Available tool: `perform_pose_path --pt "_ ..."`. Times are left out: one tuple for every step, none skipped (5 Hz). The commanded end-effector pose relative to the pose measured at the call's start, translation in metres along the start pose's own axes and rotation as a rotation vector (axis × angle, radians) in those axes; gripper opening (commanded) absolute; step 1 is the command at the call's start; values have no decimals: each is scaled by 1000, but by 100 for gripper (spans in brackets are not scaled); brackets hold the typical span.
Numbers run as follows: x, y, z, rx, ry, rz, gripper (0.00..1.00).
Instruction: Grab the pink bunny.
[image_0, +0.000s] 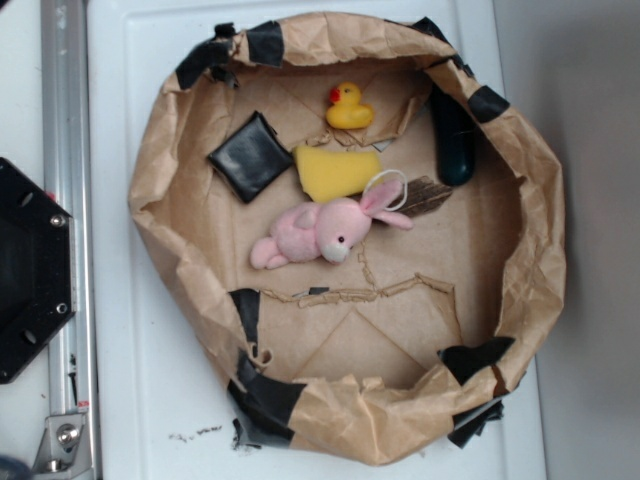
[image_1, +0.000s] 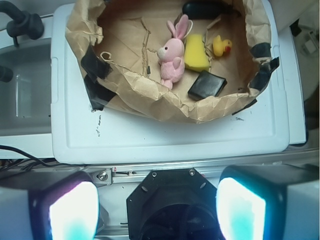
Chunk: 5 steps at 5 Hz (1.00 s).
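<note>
Legible text, labels, brands, numbers, signs: none that I can read in either view. The brown paper nest (image_0: 540, 200) and its black tape patches (image_0: 265, 400) carry no print I can make out. Dark specks on the white surface (image_0: 120, 380) just outside the nest are too small to tell.

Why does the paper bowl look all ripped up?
The paper nest is crumpled and patched with black tape, and its floor has a torn, ragged seam just below the bunny. The bunny lies tipped on its side. Dark pen-like marks show on the white surface outside the nest.
</note>
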<state>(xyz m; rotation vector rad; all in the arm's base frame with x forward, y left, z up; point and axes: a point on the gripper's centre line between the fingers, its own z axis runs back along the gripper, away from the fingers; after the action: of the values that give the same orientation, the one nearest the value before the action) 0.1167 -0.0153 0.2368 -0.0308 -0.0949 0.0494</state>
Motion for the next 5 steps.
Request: perform_pose_path --pt "0 0 0 0 0 0 100" --pt "45 1 -54 -161 24 -68 100" --pt "94 1 -102 -195 -44 -109 100" --pt "140 13 -138 -147 -24 -103 100" --pt "139 25 -170 -63 47 -120 100"
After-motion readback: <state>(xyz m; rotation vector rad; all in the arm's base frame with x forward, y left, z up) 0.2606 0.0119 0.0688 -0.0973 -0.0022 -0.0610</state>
